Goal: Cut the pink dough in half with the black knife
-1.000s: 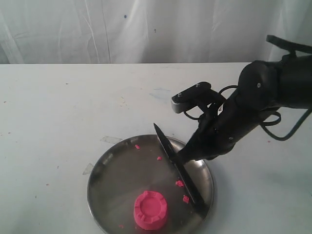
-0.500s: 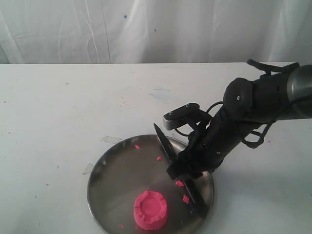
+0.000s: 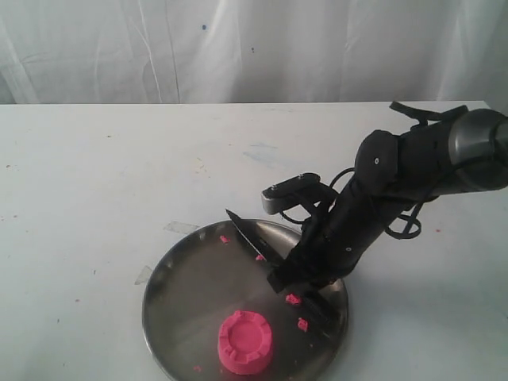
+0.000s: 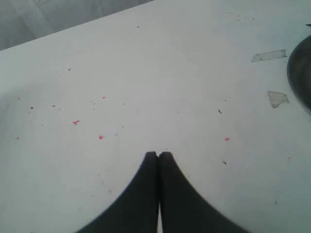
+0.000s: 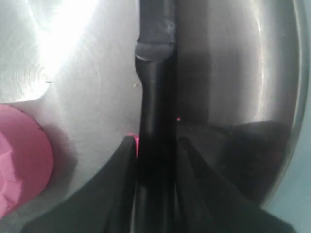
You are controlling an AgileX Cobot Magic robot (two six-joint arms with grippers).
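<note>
Since a second ago the right pincer (image 3: 292,278) has come down from beside the knife (image 3: 250,238) onto its handle, and the blade tip has swung left across the plate (image 3: 171,270). Its fingers (image 5: 127,160) now sit against both sides of the handle, clamped on it as far as the right wrist view shows. Left of the pincer and nearer, the dough (image 3: 245,341) stands on the near part of the plate as one whole notched puck, clear of the blade, with crumbs (image 3: 293,299) between them. So only the pick-up looks under way: the blade must yet be brought over the dough's middle and pressed through. Well off to the left, the left pincer (image 4: 158,155) hangs with fingers together over the bare counter (image 3: 119,175). The arm covers the handle's middle from outside, the plate's near rim is cut off, and I cannot tell whether the knife is off the steel.
</note>
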